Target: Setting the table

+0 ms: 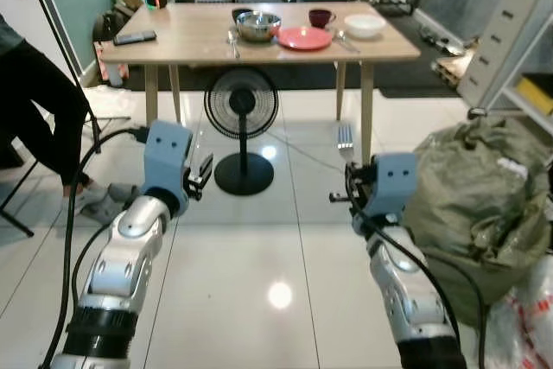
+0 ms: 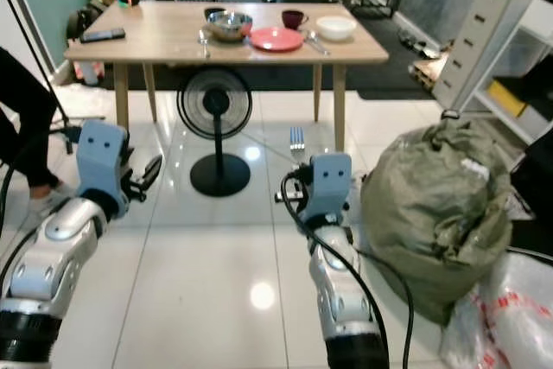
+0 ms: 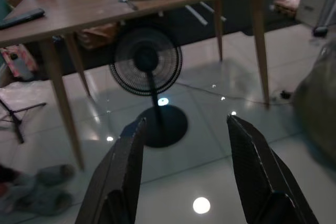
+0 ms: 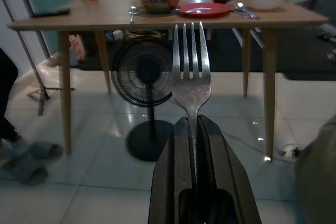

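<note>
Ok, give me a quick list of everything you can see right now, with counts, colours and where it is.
Table: one, light wood, ahead.
Plate: one, red, on table.
Metal bowl: one, silver, left of plate.
White bowl: one, right end of table.
Cup: one, dark red, behind plate.
Spoons: two, silver, left of metal bowl and right of plate.
Phone: one, black, table's left end.
Fan: one, black, under table.
Sack: one, green, floor right.
Person: one, dark clothes, far left.
Fork: one, silver, upright in right gripper.
Left gripper: open, empty.
Right gripper: shut on fork.
</note>
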